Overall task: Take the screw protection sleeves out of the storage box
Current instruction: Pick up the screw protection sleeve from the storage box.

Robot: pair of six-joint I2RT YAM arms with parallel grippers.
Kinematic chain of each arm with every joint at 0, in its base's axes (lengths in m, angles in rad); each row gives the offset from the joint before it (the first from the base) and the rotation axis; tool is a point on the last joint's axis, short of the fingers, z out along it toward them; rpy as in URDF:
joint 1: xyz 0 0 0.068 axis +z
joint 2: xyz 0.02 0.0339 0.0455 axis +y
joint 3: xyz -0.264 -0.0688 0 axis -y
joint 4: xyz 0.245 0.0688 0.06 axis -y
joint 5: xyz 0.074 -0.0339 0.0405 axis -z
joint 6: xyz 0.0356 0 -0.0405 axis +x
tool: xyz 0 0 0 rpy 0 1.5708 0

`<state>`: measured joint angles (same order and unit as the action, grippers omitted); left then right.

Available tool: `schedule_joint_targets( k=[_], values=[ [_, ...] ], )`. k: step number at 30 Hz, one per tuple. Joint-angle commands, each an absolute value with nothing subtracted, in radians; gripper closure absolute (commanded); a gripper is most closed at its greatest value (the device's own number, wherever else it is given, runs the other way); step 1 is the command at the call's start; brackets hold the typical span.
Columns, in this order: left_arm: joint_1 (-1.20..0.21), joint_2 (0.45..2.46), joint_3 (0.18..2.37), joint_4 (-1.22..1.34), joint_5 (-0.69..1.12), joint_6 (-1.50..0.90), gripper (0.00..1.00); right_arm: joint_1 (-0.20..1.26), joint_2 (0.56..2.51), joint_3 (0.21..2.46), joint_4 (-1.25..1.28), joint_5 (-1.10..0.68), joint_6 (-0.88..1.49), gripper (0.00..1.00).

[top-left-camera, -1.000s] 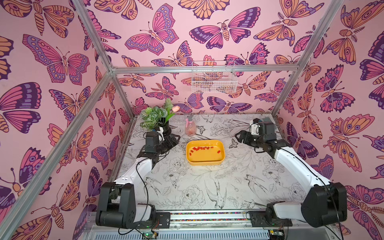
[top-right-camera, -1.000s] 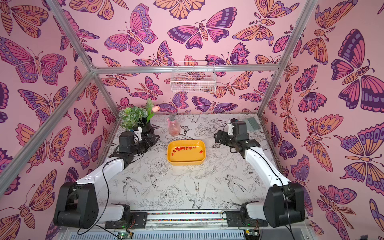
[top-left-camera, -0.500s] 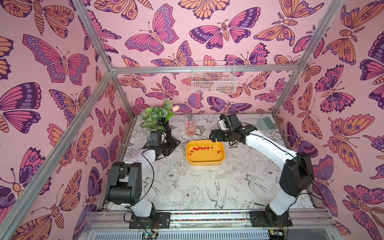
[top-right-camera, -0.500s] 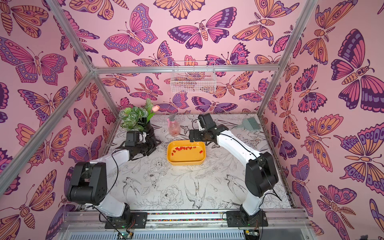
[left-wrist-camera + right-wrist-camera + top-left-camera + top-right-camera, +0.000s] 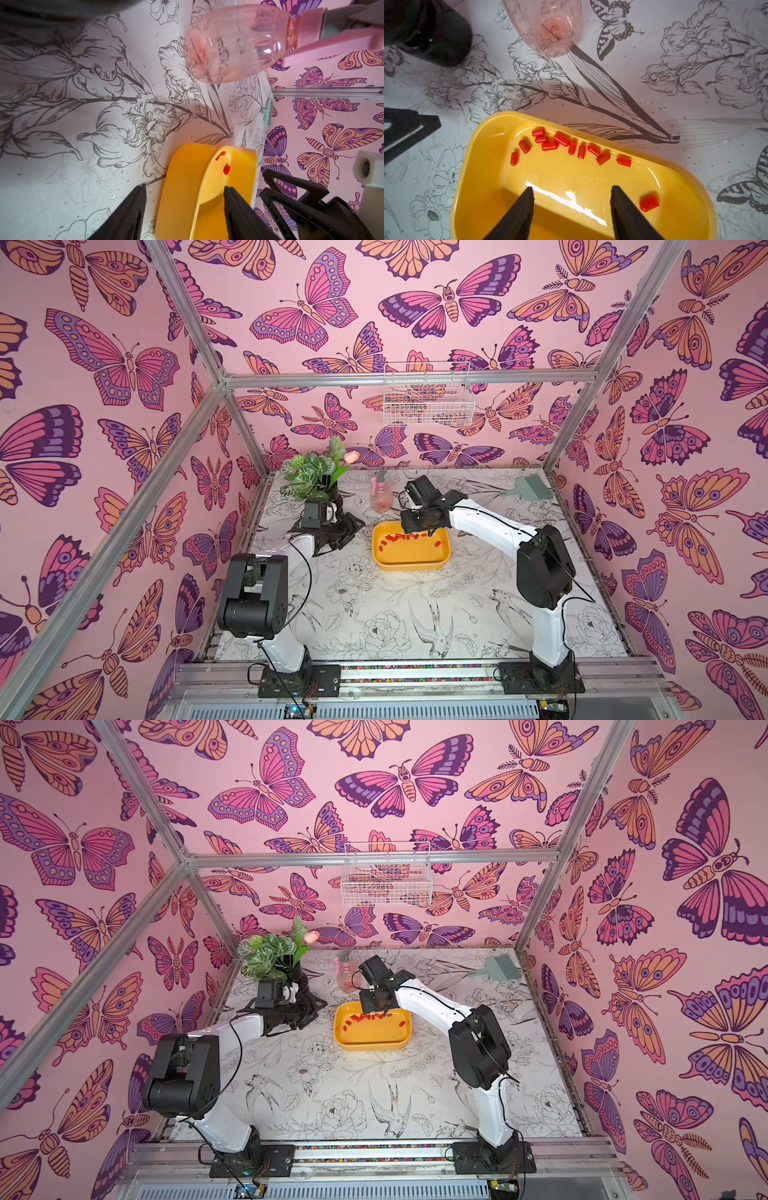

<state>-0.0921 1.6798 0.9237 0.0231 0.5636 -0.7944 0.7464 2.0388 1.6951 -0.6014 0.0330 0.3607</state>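
The storage box (image 5: 411, 560) is a shallow yellow tray mid-table, seen in both top views. Several red screw protection sleeves (image 5: 560, 139) lie in a row along its far side, and one sleeve (image 5: 649, 203) lies apart. My right gripper (image 5: 572, 189) hangs open over the tray floor with nothing between its fingers; the lone sleeve lies just outside one finger. My left gripper (image 5: 184, 189) is open at the tray's left end (image 5: 182, 207). Both its fingers are over the table, outside the tray. Two sleeves (image 5: 226, 169) show beyond it.
A pink spray bottle (image 5: 380, 497) stands just behind the tray. A potted plant in a dark pot (image 5: 316, 477) is at the back left, close to my left arm. A green brush (image 5: 532, 487) lies at the back right. A white wire basket (image 5: 428, 400) hangs on the back wall.
My right arm has swung left from the table's right side to above the tray's far part. My left gripper has moved down at the tray's left end.
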Motion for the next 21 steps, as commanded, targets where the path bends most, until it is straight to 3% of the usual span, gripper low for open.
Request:
schedule_joint_targets(
  k=[1,7,16,21],
  values=[
    [-0.095,1.703,0.945,0.031,0.595,-0.790,0.35,0.757,2.082,1.738,-0.633,0.003,0.342,0.46],
    [-0.100,1.679,0.932,0.040,0.581,-0.784,0.35,0.759,2.124,1.752,-0.606,-0.074,0.331,0.46],
    [-0.108,1.651,0.907,0.063,0.568,-0.779,0.36,0.770,2.186,1.800,-0.609,-0.086,0.336,0.62],
    [-0.110,1.643,0.900,0.067,0.555,-0.778,0.36,0.780,2.251,1.857,-0.619,-0.094,0.344,0.66]
  ],
)
